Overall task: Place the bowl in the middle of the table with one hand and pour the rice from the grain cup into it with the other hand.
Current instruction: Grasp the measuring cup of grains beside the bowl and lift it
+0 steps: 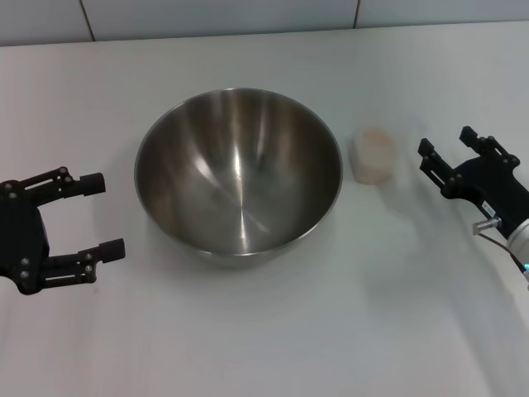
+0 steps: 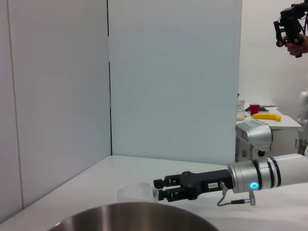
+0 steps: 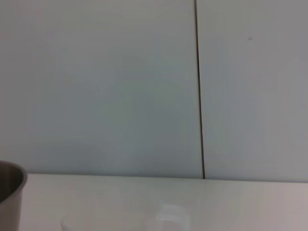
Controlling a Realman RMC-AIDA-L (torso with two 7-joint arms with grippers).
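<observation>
Bright, even light; glare streaks inside the bowl (image 1: pixel 238 174).

Bowl (image 1: pixel 239 174) mid table (image 1: pixel 273 331), grain cup (image 1: pixel 373 154) just right, grippers L (image 1: pixel 87 223) & R (image 1: pixel 446 153) flanking.

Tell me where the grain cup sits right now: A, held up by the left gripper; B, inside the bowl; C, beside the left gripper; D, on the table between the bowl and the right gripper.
D: the grain cup stands on the table, between the bowl and the open right gripper.
</observation>
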